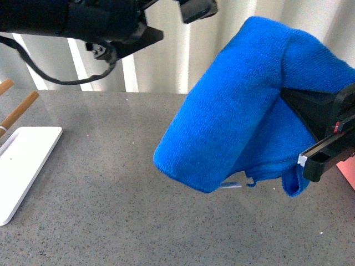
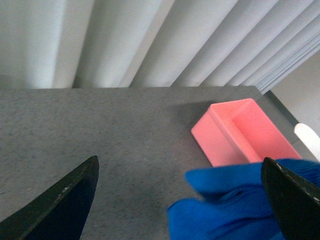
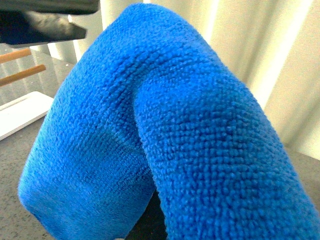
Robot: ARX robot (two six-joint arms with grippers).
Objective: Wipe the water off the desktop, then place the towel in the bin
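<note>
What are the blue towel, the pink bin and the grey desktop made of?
The towel looks like plush microfibre: dense fuzzy loops. The bin seems smooth plastic, evenly salmon-pink with a thick rim. The desktop looks stone-like, perhaps composite: grey, fine speckles, slight sheen.

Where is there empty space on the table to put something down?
The desktop is bare between the white tray and the hanging towel, and beside the bin up to the curtains. It is crowded on the right, around towel and bin.
</note>
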